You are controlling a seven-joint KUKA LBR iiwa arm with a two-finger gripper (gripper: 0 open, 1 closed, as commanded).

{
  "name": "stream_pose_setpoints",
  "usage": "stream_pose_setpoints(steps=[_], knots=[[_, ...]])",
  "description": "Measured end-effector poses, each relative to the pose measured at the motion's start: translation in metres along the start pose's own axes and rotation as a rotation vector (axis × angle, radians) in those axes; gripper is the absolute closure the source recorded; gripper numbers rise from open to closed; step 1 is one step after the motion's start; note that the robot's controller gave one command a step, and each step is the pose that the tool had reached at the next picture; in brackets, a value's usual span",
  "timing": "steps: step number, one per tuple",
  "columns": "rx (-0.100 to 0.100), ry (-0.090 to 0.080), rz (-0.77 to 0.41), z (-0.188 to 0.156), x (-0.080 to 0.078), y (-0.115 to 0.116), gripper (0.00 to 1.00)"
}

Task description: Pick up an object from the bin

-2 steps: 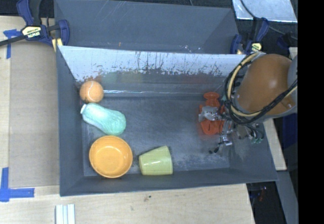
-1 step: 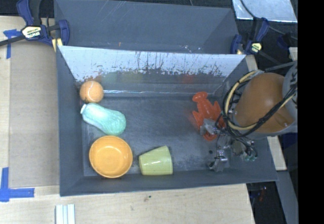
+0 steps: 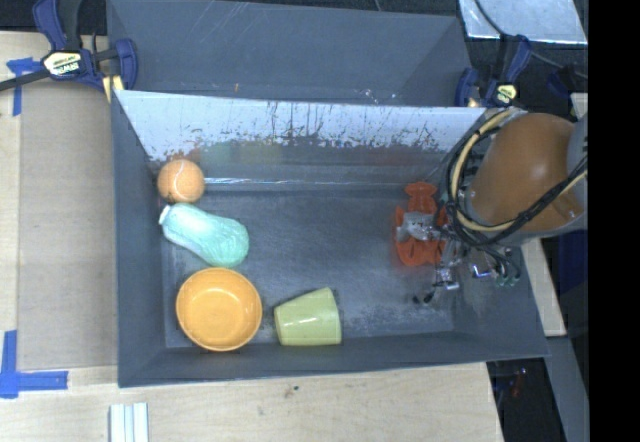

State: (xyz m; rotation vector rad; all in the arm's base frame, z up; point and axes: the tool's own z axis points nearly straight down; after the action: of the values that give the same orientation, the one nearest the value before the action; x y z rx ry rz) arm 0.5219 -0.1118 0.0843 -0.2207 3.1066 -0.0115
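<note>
While the pincer (image 3: 440,282) hung just beside a crumpled red-orange soft object (image 3: 412,250), well right of the round orange plastic bowl (image 3: 218,307), whether it was spread or pressed together could not be told.

The gripper (image 3: 437,286) hangs beside a crumpled red thing (image 3: 414,249).

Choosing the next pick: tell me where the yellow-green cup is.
The yellow-green cup lies on its side by the near wall of the bin, low in the camera view, right of the orange bowl.
</note>
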Motion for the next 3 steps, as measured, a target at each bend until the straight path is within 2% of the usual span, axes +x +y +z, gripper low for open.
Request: stream_pose_setpoints(steps=[1, 2, 3], knots=[[-0.003, 0.015, 0.073, 0.013, 0.018, 0.010, 0.00], [0.002, -0.006, 0.008, 0.004, 0.003, -0.011, 1.00], [0.002, -0.006, 0.007, 0.004, 0.003, -0.011, 1.00]])
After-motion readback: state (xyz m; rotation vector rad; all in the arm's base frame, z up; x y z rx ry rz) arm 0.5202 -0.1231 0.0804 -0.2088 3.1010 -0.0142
